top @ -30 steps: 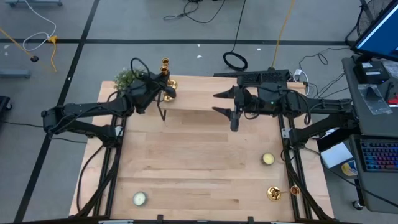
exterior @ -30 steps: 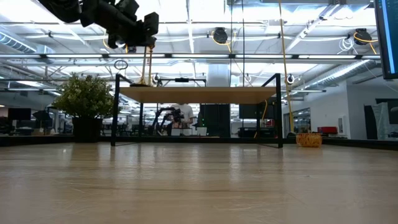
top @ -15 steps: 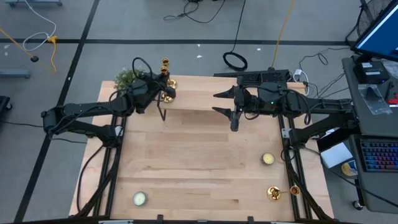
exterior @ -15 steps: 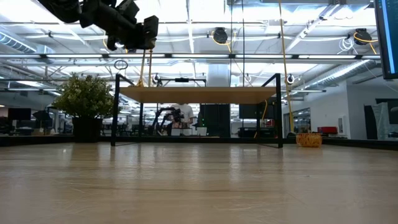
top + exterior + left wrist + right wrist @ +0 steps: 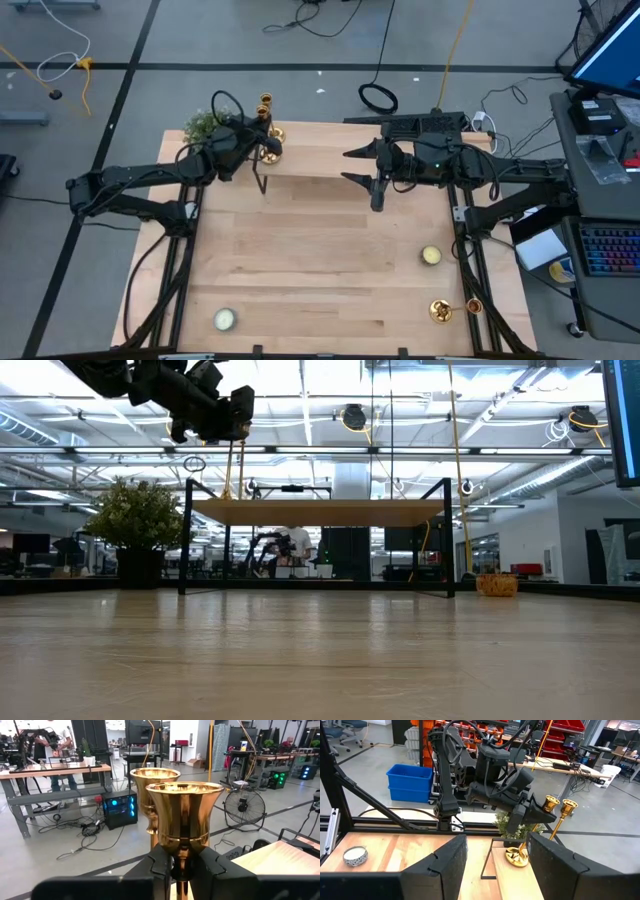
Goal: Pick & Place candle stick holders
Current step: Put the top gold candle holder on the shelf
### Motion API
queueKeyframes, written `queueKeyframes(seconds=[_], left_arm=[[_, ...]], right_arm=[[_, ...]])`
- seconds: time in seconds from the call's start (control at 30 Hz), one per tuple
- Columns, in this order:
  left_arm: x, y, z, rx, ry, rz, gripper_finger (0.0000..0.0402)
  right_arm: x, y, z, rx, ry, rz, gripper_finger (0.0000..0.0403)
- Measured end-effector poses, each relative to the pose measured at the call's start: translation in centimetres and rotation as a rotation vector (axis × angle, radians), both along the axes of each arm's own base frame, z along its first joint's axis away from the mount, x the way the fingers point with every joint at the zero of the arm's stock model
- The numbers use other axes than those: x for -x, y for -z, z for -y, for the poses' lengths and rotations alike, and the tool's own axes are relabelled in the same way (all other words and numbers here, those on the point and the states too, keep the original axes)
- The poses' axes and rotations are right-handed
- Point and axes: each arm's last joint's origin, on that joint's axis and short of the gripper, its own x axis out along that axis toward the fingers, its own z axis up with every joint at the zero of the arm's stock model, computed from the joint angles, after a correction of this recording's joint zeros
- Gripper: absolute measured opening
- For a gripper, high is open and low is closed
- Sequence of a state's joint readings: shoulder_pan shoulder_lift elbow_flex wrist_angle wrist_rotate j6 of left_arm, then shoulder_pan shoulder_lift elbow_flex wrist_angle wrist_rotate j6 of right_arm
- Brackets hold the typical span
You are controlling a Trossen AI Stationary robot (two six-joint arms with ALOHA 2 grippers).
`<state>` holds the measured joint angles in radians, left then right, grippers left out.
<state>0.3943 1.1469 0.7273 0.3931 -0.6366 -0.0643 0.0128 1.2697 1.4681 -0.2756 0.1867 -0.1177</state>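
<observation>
We note almost no change over the last second: the left gripper (image 5: pixel 262 141) hangs at the far left corner of the raised wooden shelf (image 5: pixel 315 160), its fingers clasped on the thin stem of a polished gold candlestick holder (image 5: pixel 184 825) beside a 2nd (image 5: pixel 154 795). We judge placement imminent. The right gripper (image 5: pixel 352 166) waits over the shelf, jaws parted and empty. A 3rd gold holder (image 5: pixel 452 309) lies on the pale wooden table (image 5: pixel 310 260). Flared cups and round bases gleam mirror-smooth.
</observation>
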Motion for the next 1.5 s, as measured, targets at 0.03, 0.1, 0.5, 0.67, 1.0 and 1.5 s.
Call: queueKeyframes(seconds=[0.03,0.1,0.5,0.67,1.0,1.5], left_arm=[[0.0,0.0,0.0,0.000,0.000,0.000,0.0053],[0.0,0.0,0.0,-0.001,0.000,-0.005,0.0056],[0.0,0.0,0.1,-0.016,-0.014,-0.029,0.0060],[-0.1,0.0,0.2,-0.019,-0.008,-0.034,0.0061],[-0.1,-0.1,0.8,-0.041,-0.074,-0.067,0.0082],[-0.2,-0.6,1.3,-0.076,-0.062,-0.046,0.0179]], right_arm=[[0.0,0.0,0.0,0.000,0.000,0.000,0.0199],[0.0,0.0,0.0,0.000,0.000,0.000,0.0199],[0.0,0.0,0.0,-0.001,0.000,0.000,0.0199],[0.0,0.0,0.0,-0.001,0.000,0.000,0.0199],[0.0,0.0,0.0,-0.001,0.000,0.000,0.0199],[0.0,0.0,0.0,-0.002,-0.004,-0.001,0.0199]])
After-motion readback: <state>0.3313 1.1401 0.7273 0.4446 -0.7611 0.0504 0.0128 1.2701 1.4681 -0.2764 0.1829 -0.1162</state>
